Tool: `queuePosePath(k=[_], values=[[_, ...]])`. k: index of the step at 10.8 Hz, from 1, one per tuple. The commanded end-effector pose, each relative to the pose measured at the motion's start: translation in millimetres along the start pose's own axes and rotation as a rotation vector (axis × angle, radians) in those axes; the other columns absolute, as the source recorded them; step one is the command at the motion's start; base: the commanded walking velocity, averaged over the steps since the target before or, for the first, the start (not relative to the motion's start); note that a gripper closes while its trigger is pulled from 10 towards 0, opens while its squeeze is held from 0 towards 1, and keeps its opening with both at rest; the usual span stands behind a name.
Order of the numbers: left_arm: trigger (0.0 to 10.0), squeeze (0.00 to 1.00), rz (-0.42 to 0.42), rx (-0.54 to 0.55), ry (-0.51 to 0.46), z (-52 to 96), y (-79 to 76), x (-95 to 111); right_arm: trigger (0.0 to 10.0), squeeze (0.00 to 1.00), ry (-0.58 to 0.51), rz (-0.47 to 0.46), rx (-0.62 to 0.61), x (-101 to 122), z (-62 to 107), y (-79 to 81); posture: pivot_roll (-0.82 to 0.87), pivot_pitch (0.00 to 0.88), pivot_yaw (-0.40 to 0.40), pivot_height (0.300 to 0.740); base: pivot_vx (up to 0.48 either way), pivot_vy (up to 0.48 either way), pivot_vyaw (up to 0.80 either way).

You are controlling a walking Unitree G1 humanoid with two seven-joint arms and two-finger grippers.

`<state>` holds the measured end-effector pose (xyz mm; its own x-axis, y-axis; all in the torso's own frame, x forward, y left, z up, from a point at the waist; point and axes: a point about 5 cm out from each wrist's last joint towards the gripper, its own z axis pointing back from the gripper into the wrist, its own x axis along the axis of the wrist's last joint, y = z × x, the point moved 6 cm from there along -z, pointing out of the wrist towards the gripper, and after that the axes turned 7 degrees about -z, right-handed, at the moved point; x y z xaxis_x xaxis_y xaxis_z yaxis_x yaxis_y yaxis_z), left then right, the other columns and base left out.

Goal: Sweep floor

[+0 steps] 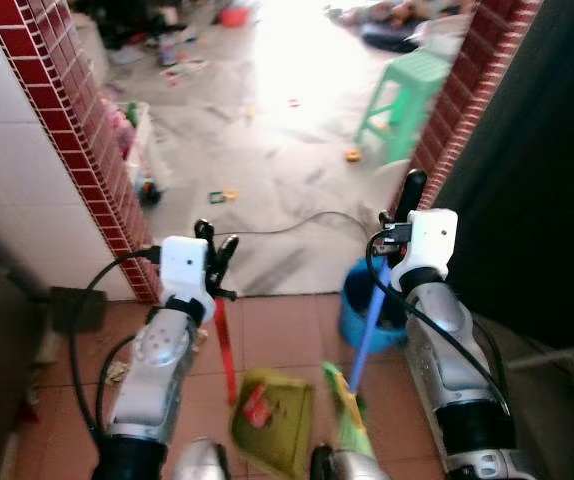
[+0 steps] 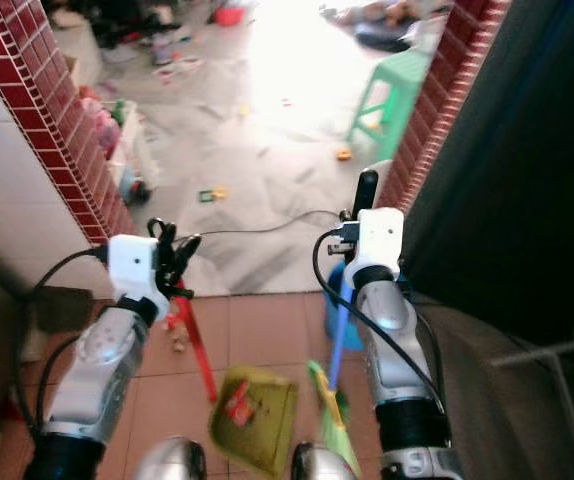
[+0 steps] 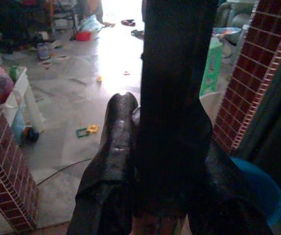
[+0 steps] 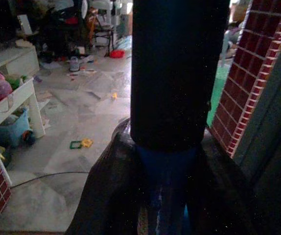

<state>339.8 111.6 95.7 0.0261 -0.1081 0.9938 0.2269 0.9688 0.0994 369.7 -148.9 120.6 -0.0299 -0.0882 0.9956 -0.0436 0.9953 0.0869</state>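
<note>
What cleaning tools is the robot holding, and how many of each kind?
Dustpan with red handle, in the left gripper: 1
Broom with blue handle, in the right gripper: 1
Total: 2

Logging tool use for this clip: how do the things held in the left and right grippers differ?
The left gripper holds a red handle that runs down to an olive-green dustpan; the right gripper holds a blue handle that ends in a green broom head. Both handles slant down to the terracotta tiles, each clamped near its top.
</note>
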Motion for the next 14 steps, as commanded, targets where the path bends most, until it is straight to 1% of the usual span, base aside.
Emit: queuePosePath(k=[1, 4, 5, 6, 7, 8, 10, 11, 12, 13, 14], values=[[10.0, 0.00, 0.009, -0.006, -0.059, -2.5, -2.7, 17.1, 10.0, 0.00, -0.017, 0.008, -0.001, 5.8, -2.4, -2.3, -0.04, 0.001, -0.008, 0.740, -0.296, 0.000, 0.00], [10.0, 0.00, 0.014, -0.003, -0.057, -3.2, -1.6, 17.5, 10.0, 0.00, -0.022, 0.012, 0.001, 7.1, -3.4, -2.2, -0.04, 0.003, -0.010, 0.740, -0.280, 0.000, 0.00], [10.0, 0.00, 0.017, 0.001, -0.058, -3.6, -0.8, 18.2, 10.0, 0.00, -0.024, 0.015, -0.003, 7.7, -3.4, -2.9, -0.04, 0.003, -0.010, 0.740, 0.000, 0.000, 0.00], [10.0, 0.00, 0.026, 0.020, -0.061, -4.1, 2.4, 19.2, 10.0, 0.00, -0.038, 0.046, -0.017, 10.8, -3.2, -6.6, -0.04, 0.003, -0.010, 0.740, 0.000, 0.000, 0.00], [10.0, 0.00, 0.047, 0.059, -0.060, -5.3, 9.6, 19.4, 10.0, 0.00, -0.056, 0.102, -0.045, 15.1, -2.8, -14.4, -0.04, 0.003, -0.010, 0.740, 0.000, 0.000, 0.00], [10.0, 0.00, 0.065, 0.106, -0.056, -7.0, 18.8, 18.6, 10.0, 0.00, -0.053, 0.117, -0.075, 15.1, -3.6, -23.2, -0.04, 0.001, -0.011, 0.740, 0.000, 0.000, 0.00], [10.0, 0.00, 0.078, 0.149, -0.067, -10.5, 27.2, 22.6, 10.0, 0.00, -0.055, 0.147, -0.093, 16.9, -6.5, -28.1, -0.05, 0.000, -0.013, 0.740, 0.000, 0.000, 0.00], [10.0, 0.00, 0.126, 0.182, -0.076, -12.0, 36.3, 27.3, 10.0, 0.00, -0.053, 0.164, -0.104, 16.8, -7.5, -29.7, -0.05, 0.000, -0.017, 0.740, 0.000, 0.000, 0.00], [10.0, 0.00, 0.150, 0.215, -0.103, -13.4, 45.3, 37.6, 10.0, 0.00, -0.035, 0.179, -0.116, 12.3, -7.0, -33.3, -0.05, 0.000, -0.019, 0.740, 0.000, 0.000, 0.00], [10.0, 0.00, 0.171, 0.240, -0.137, -16.5, 53.2, 51.3, 10.0, 0.00, -0.008, 0.203, -0.137, 6.1, -6.5, -38.7, -0.05, 0.000, -0.020, 0.740, 0.000, 0.000, 0.00], [10.0, 0.00, 0.185, 0.258, -0.188, -20.6, 60.7, 71.2, 10.0, 0.00, 0.027, 0.225, -0.167, -2.1, -5.3, -47.4, -0.05, 0.005, -0.020, 0.740, 0.000, 0.000, 0.00]])
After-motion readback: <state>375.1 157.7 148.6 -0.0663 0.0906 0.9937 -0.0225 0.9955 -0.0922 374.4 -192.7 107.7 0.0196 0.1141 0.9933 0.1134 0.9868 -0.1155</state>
